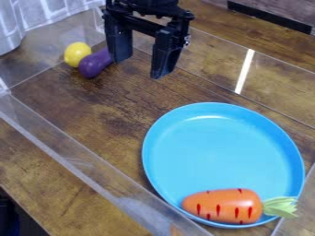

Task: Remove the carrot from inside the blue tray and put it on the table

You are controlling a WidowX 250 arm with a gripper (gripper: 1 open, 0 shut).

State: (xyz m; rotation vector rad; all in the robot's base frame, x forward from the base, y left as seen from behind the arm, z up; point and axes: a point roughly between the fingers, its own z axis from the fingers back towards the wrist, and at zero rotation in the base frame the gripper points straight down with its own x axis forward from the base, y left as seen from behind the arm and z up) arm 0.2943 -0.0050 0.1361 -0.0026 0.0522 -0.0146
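The carrot [227, 206], orange with dark line marks and a light green top, lies inside the blue tray [222, 147] at its near rim, leaves pointing right. The tray rests on the dark wood-grain table [117, 106]. My gripper [142, 55] hangs at the top centre, well above and left of the tray, far from the carrot. Its two black fingers [164, 57] point down and stand apart with nothing between them.
A purple eggplant [95, 63] and a yellow ball [77, 53] sit together at the back left, just left of the gripper. A clear plastic wall [74, 166] runs along the table's near left edge.
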